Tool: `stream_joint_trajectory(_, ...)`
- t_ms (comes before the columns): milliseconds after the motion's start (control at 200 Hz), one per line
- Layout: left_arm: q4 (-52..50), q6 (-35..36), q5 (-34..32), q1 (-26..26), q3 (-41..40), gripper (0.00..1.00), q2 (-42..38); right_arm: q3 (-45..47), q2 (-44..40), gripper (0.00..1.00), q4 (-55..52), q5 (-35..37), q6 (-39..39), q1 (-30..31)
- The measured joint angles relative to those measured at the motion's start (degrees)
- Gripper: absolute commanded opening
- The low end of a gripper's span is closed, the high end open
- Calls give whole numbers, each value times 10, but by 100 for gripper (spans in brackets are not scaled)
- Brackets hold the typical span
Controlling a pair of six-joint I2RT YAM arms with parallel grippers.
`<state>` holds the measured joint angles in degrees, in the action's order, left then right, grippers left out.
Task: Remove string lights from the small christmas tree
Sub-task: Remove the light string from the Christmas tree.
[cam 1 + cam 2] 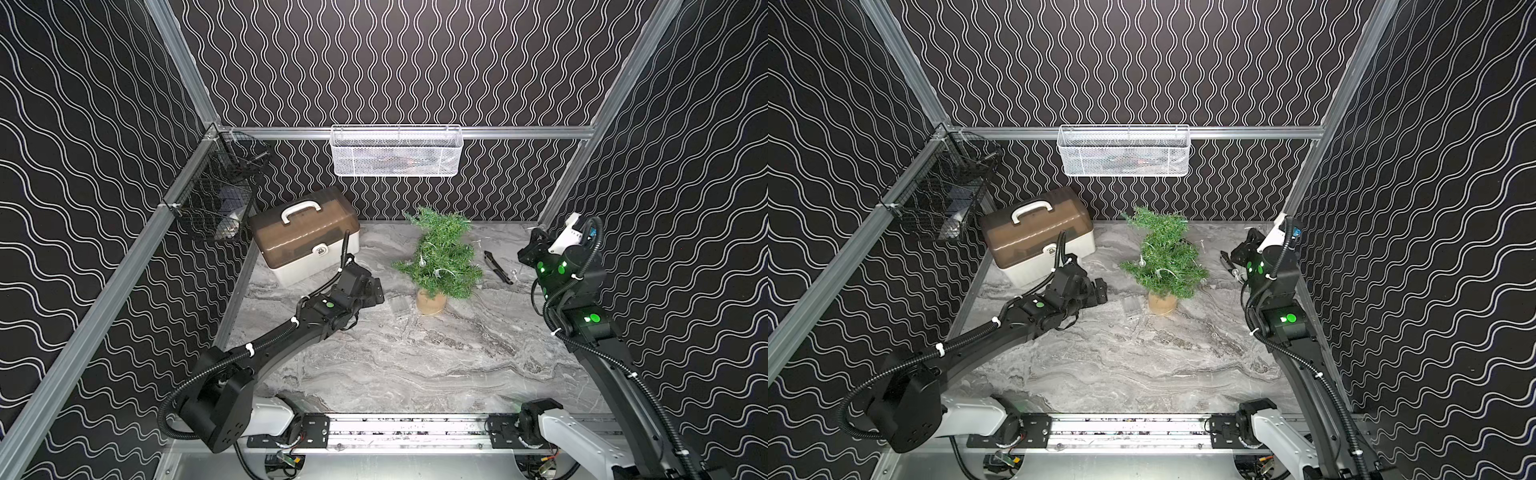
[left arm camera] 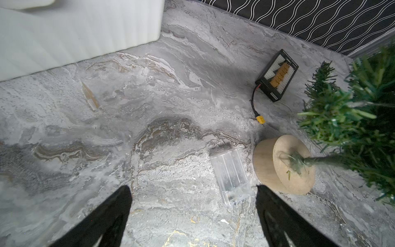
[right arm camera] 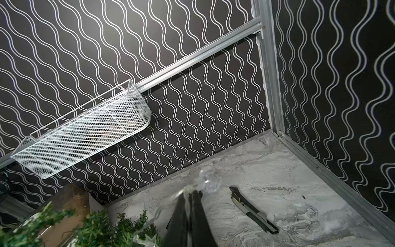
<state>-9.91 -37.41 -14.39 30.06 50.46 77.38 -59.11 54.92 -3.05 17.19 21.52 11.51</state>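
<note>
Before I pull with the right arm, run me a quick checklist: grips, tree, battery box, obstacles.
1. Right gripper shut on the string lights: ok.
2. Left gripper open, empty: ok.
3. Small christmas tree upright: ok.
4. Lights clear of the branches: not ok, bulbs hang in them.
5. Clear battery box lying flat, ungripped: ok.
6. Utility knife clear of the wire: cannot tell.

Green tree (image 1: 442, 249) on a tan base (image 1: 431, 302) — grey marbled table (image 1: 415, 365), black walls (image 1: 374, 62) with white wavy lines; the storage box (image 1: 305, 241) looks smoky brown over white.
</note>
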Motion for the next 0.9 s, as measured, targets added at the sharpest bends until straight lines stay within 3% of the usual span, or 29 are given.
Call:
stream_joint_trajectory(205,0,0,-1,0,-5,95,-3,-34,-16,0,-7,-23,-1,0)
stream_joint_trajectory(430,4,-1,-1,0,-10,95,0,-26,-53,0,-21,-130,-14,0)
stream_joint_trajectory(746,8,-2,0,0,-10,95,-7,76,-131,0,-94,-15,18,0)
stream_joint_trajectory(901,9,-2,0,0,-11,95,-9,128,-146,0,-127,-15,43,0)
